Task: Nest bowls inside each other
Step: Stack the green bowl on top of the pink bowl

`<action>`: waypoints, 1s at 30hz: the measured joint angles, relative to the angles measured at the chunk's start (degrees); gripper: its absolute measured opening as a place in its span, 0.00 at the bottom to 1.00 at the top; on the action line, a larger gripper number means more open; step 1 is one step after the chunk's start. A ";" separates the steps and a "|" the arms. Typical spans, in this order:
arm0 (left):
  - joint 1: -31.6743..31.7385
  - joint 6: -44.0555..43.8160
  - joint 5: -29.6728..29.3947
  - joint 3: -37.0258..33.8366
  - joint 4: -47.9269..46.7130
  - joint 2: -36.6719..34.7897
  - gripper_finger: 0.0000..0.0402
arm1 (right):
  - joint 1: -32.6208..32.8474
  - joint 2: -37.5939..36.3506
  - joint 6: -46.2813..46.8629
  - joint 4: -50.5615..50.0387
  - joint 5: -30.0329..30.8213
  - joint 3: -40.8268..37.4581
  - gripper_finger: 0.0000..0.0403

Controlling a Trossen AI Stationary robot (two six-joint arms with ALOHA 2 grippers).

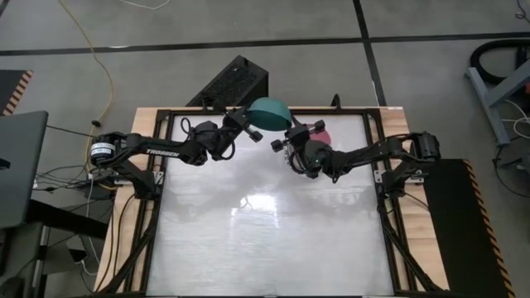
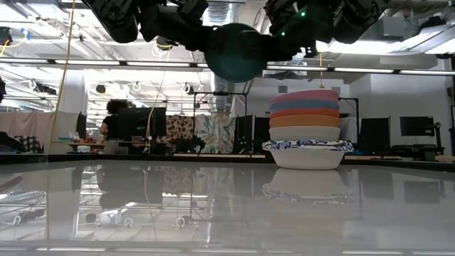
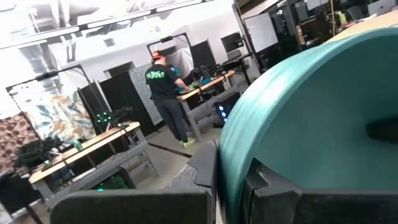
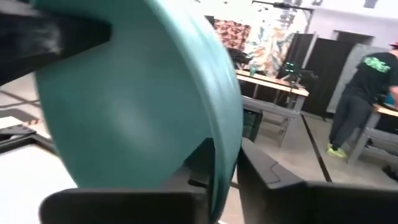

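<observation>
A green bowl (image 1: pixel 269 111) hangs in the air over the table's far middle, dark and round in the low view (image 2: pixel 234 51). My left gripper (image 1: pixel 247 126) is shut on it from the left, and my right gripper (image 1: pixel 280 142) is shut on it from the right. To the right of it, under my right arm, a stack of several bowls (image 2: pixel 307 131) rests on the table. A white bowl with a blue patterned rim (image 2: pixel 307 153) is at the bottom and a pink bowl (image 1: pixel 320 132) on top. My left gripper pinches the green bowl's rim (image 3: pixel 229 149) between its two fingers, one finger (image 3: pixel 204 167) on each face of the wall. It comes roughly level from the table's left. The bowl is lifted clear and stands tilted on edge. My right gripper pinches the rim (image 4: pixel 225 155) on the bowl's other side, with one finger (image 4: pixel 261 168) on each face of the wall. It comes level from the table's right. The bowl hangs clear of the table between the two grippers.
The glossy white table (image 1: pixel 273 232) spreads wide toward the near edge. A black perforated box (image 1: pixel 232 83) sits beyond the far left corner. Behind the table is a workshop where a person (image 3: pixel 165 93) stands at a bench.
</observation>
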 joint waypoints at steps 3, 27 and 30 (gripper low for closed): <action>0.01 -1.03 0.83 -0.02 -1.63 0.00 0.00 | -0.03 -0.03 0.40 0.04 1.01 0.00 0.07; -0.07 -7.67 10.13 0.04 -14.27 0.00 0.62 | -0.93 -4.27 1.02 -9.63 -2.98 -0.11 0.02; -0.15 -5.51 7.83 0.04 -14.10 -0.04 0.63 | -1.05 -6.32 2.98 -14.39 -2.25 -0.11 0.02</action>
